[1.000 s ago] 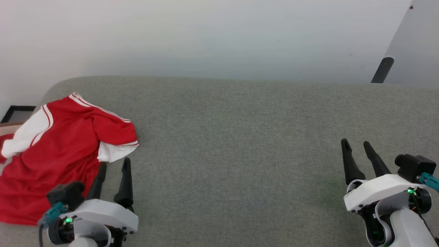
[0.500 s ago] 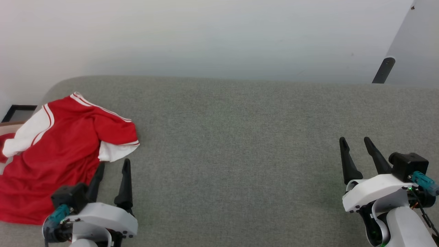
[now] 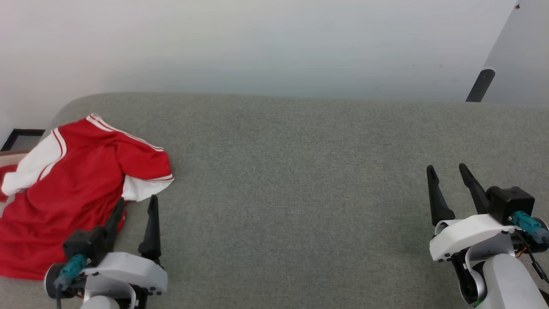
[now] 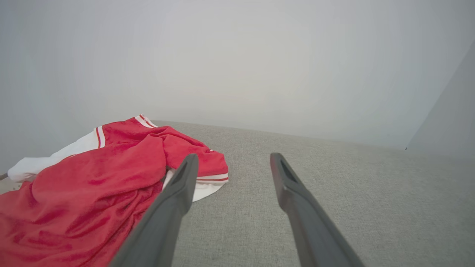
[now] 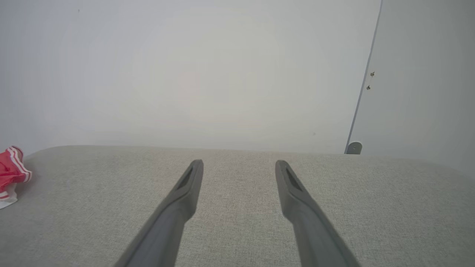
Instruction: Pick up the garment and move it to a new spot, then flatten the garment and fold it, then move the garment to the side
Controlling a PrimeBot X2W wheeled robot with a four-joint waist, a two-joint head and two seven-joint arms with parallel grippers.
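Observation:
The garment (image 3: 73,189), a red jersey with white short sleeves and striped trim, lies crumpled at the left end of the grey upholstered surface (image 3: 300,171); its lettering is hidden. My left gripper (image 3: 136,202) stands open at the garment's near right edge, its left finger over the red cloth. From the left wrist, the garment (image 4: 92,189) spreads left of the open left gripper (image 4: 233,159), one finger crossing the white sleeve hem. My right gripper (image 3: 446,171) stands open over bare fabric at the far right, with nothing between the fingers. In the right wrist view the right gripper (image 5: 239,165) points at the wall, the garment (image 5: 11,170) at the left edge.
A pale wall (image 3: 257,47) rises behind the surface. A dark post (image 3: 479,86) stands at the back right beside a grey panel. A dark frame (image 3: 21,138) and a bit of red cloth (image 3: 3,178) lie past the left edge.
My left gripper has shifted slightly left and forward, so its left finger now overlaps the garment's edge. The right gripper has barely moved. The garment lies as before.

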